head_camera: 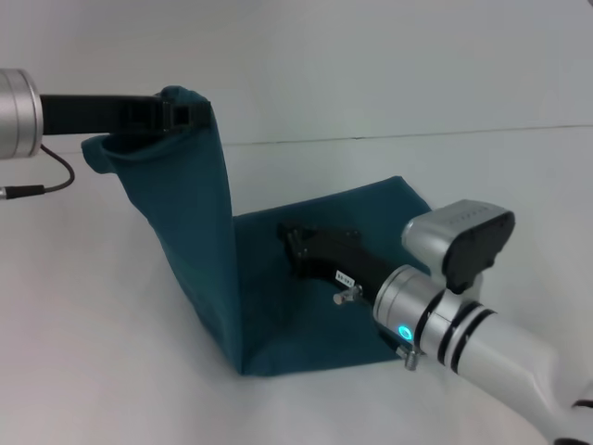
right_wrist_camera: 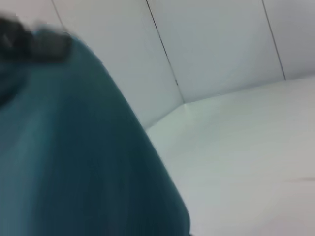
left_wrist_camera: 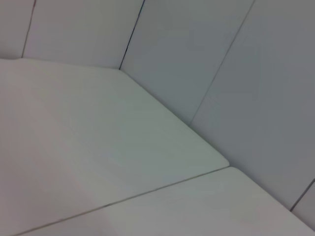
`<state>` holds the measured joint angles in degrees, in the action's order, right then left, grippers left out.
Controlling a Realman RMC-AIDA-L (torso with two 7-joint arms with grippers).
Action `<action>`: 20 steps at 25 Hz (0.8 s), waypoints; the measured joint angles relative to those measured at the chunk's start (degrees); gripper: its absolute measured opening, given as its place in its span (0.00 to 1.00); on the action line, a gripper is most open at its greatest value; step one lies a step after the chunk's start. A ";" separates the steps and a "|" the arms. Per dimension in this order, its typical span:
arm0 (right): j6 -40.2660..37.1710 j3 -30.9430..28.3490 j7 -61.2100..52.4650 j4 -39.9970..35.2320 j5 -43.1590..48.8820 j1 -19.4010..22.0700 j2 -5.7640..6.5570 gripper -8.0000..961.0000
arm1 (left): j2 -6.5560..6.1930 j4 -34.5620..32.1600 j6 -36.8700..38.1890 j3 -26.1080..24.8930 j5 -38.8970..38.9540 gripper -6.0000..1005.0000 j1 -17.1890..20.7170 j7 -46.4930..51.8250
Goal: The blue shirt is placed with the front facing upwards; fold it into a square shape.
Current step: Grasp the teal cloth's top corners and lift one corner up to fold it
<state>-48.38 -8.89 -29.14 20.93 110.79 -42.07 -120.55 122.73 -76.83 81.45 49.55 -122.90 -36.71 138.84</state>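
The blue shirt (head_camera: 199, 250) is half lifted. One end rises in a tall hanging sheet and the rest lies flat on the white table (head_camera: 102, 371). My left gripper (head_camera: 182, 113) reaches in from the upper left, high above the table, and is shut on the shirt's raised top edge. My right gripper (head_camera: 295, 243) rests low on the flat part of the shirt, just right of the standing sheet. Only plain teal cloth shows, with no print in sight. The left part of the right wrist view is filled with the raised shirt (right_wrist_camera: 74, 157); a dark blurred shape at its upper edge is the left gripper (right_wrist_camera: 34, 42).
A black cable (head_camera: 51, 176) hangs from the left arm at the far left. The table's back edge meets a pale panelled wall (left_wrist_camera: 221, 59), and a seam (left_wrist_camera: 123, 199) runs across the tabletop.
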 joint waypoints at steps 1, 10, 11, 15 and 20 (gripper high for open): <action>1.94 0.00 -0.21 0.10 0.00 -0.81 -0.11 0.02 | 0.04 -0.11 0.02 0.03 0.18 0.03 0.00 -0.02; 12.55 0.83 -0.74 3.41 2.88 -7.29 -0.63 0.02 | -0.08 -1.22 0.27 0.02 1.87 0.03 -0.01 -0.11; 14.13 1.00 -0.93 3.90 3.17 -8.26 -0.64 0.02 | -0.07 -1.34 0.29 0.03 1.88 0.03 0.00 -0.12; 15.84 0.87 -1.33 5.42 6.00 -10.18 -0.96 0.02 | 0.07 -1.89 0.37 0.03 1.91 0.03 -0.02 -0.14; 17.07 0.68 -1.47 6.67 7.25 -12.08 -1.03 0.02 | 0.02 -2.02 0.38 0.02 2.91 0.03 -0.05 -0.15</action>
<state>-31.31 -8.21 -30.61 27.60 118.03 -54.15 -121.58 122.75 -78.85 81.83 49.57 -119.99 -36.76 138.69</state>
